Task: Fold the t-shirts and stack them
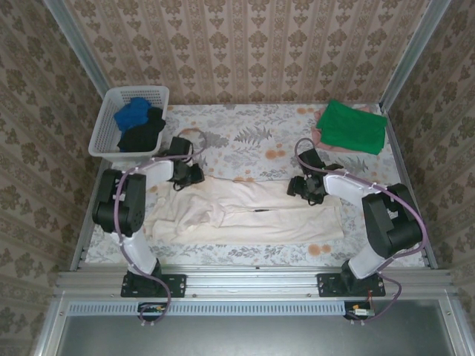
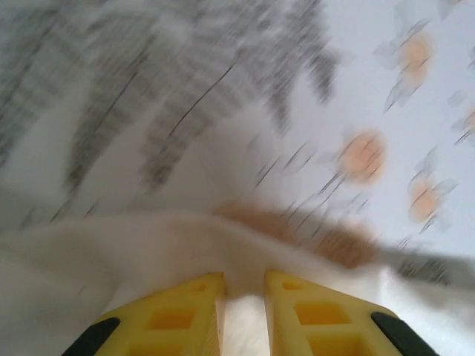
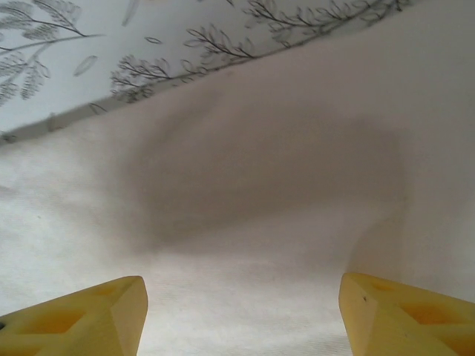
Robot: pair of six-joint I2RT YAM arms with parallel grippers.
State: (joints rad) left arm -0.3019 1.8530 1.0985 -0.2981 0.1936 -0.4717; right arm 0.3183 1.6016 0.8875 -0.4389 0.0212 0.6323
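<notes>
The cream pair of trousers (image 1: 252,211) lies spread on the desk (image 1: 252,141), its long axis running left to right. At its far left edge the left fingers (image 2: 174,315) pinch the cloth. Over its far right edge the right fingers (image 3: 82,315) hang released.

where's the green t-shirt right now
In the top view the green t-shirt lies folded at the far right corner of the table, on top of a pink t-shirt and beyond the right gripper.
</notes>
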